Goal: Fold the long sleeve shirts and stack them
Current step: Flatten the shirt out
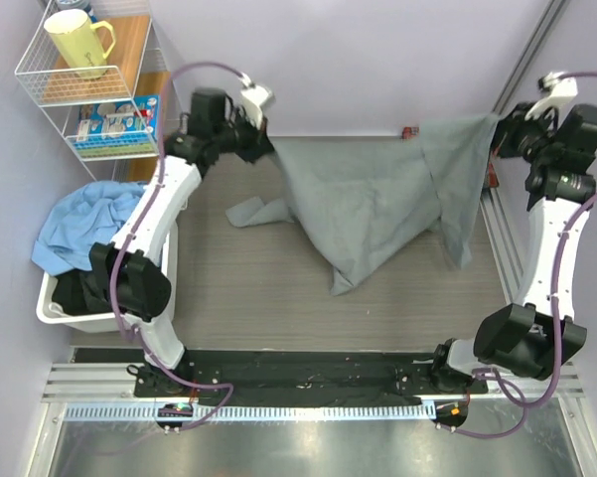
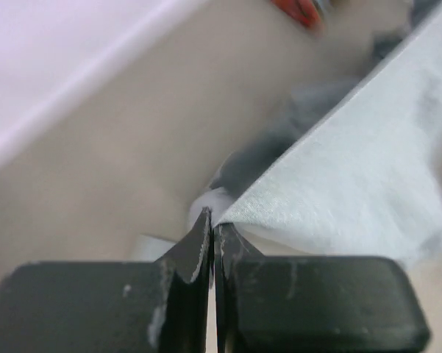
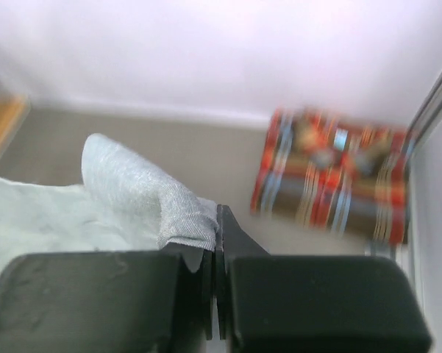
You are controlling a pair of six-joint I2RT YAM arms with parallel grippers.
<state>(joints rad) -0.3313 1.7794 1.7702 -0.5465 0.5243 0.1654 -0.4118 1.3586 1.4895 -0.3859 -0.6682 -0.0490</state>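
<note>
The grey shirt (image 1: 377,199) hangs stretched between my two grippers over the far half of the table. Its lower part and one sleeve (image 1: 253,212) rest on the table. My left gripper (image 1: 268,147) is shut on the shirt's left top corner, seen in the left wrist view (image 2: 212,220) pinching the cloth edge (image 2: 353,176). My right gripper (image 1: 497,134) is shut on the right top corner, with a fold of grey cloth (image 3: 132,184) clamped at the jaws (image 3: 217,217). The plaid shirt (image 3: 331,176) lies folded at the far right corner, mostly hidden behind the grey shirt in the top view.
A white bin (image 1: 55,308) holding blue cloth (image 1: 79,224) stands at the table's left edge. A wire shelf (image 1: 129,99) with a yellow mug (image 1: 77,42) is at the back left. A metal rail (image 1: 497,238) runs along the right edge.
</note>
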